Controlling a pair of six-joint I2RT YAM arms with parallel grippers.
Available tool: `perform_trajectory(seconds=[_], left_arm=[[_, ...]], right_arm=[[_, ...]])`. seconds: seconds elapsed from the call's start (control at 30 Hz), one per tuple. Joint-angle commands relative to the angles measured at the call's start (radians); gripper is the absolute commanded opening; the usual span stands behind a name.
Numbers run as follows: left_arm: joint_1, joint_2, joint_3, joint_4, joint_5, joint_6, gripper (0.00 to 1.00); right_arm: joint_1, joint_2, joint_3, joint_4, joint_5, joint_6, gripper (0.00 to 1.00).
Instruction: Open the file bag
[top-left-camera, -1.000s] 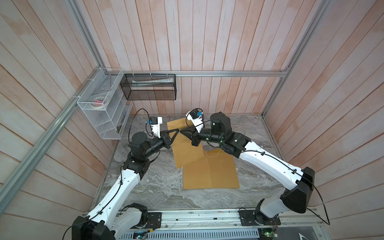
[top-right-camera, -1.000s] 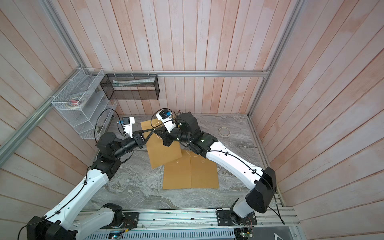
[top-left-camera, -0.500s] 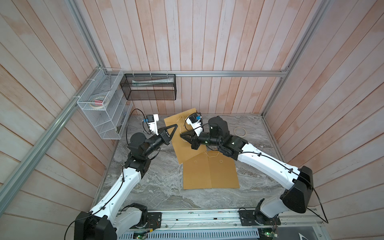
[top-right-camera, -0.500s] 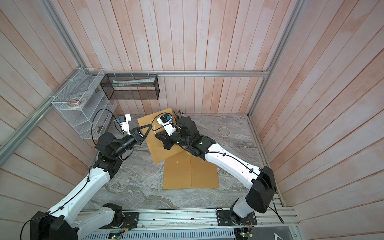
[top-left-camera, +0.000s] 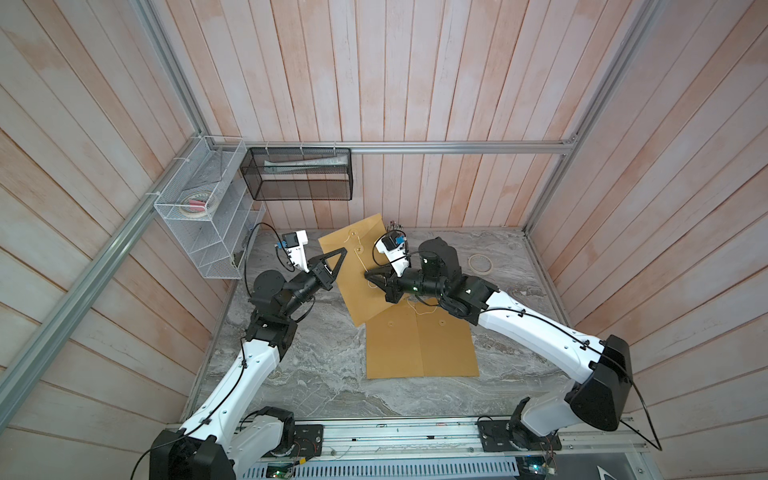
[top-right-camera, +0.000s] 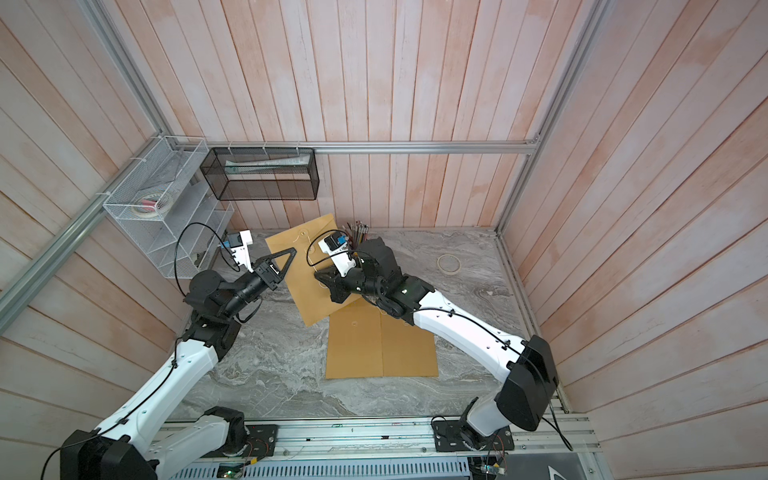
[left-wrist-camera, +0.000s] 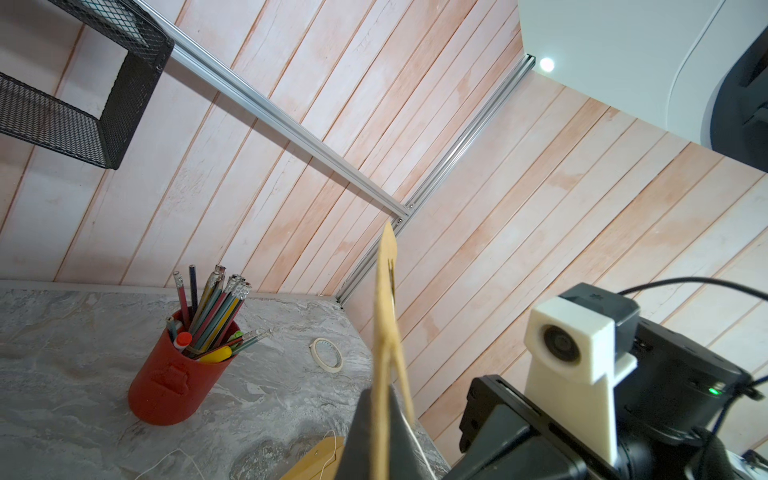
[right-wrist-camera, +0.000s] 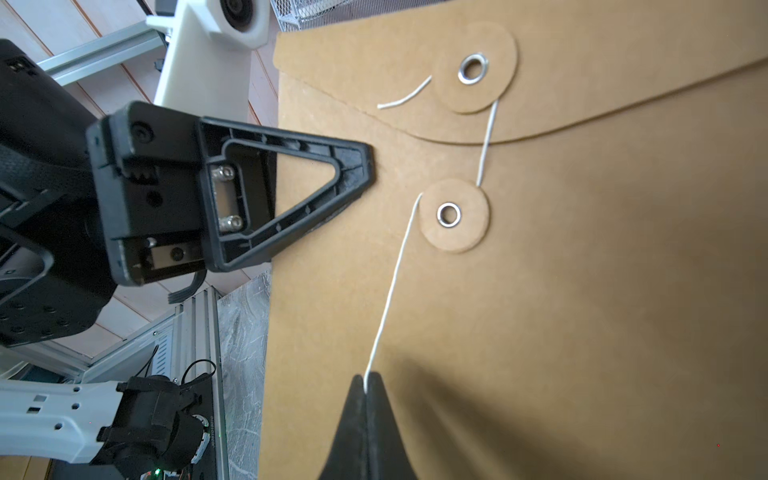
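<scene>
Jaws of the right gripper (right-wrist-camera: 365, 387) are pressed together on the white string (right-wrist-camera: 390, 291). The string runs taut from the tips to the paper washer on the body of the file bag (right-wrist-camera: 582, 291), then on to the washer on the flap. The left gripper (right-wrist-camera: 357, 170) is clamped on the bag's side edge, one finger on each face, near the flap fold.

So held, the bag stands raised and tilted over the table (top-left-camera: 291, 374), towards 12 o'clock of its surface in both top views. The flap lies shut.

Handling, as judged: light, thin card, stiff enough to stand from one edge grip, but liable to crease if pinched harder or twisted. The string is thin and may slip or snag on a washer. The string end is the place to hold for unwinding, and after that the flap's free edge.

Surroundings:
- A second file bag (top-left-camera: 419, 349) lies flat at 5 o'clock of the held one, under its lowest corner; contact cannot be determined.
- A red pencil cup (left-wrist-camera: 174, 382) stands close behind at 12 o'clock and is the nearest obstruction to any swing of the bag.
- A tape roll (top-left-camera: 481, 263) lies at 2 o'clock, well apart.
</scene>
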Motion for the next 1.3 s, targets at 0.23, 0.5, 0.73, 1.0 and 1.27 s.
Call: perform_trajectory(seconds=[0.23, 0.5, 0.73, 1.0, 1.27], left_arm=[[0.018, -0.016, -0.019, 0.052, -0.018, -0.024, 0.00], [0.027, -0.025, -0.018, 0.041, -0.008, -0.018, 0.00], [0.032, -0.028, -0.022, 0.037, 0.009, -0.016, 0.00], [0.032, -0.022, -0.022, 0.012, 0.053, 0.011, 0.00], [0.033, -0.021, -0.008, -0.031, 0.078, 0.066, 0.00]], right_arm=[[-0.003, -0.040, -0.063, 0.008, 0.027, 0.027, 0.00], [-0.048, -0.084, -0.114, 0.013, 0.052, 0.057, 0.00], [-0.102, -0.128, -0.133, 0.002, 0.053, 0.071, 0.00], [-0.123, -0.151, -0.112, -0.031, 0.059, 0.045, 0.00], [-0.130, -0.202, -0.133, -0.074, 0.102, 0.022, 0.12]])
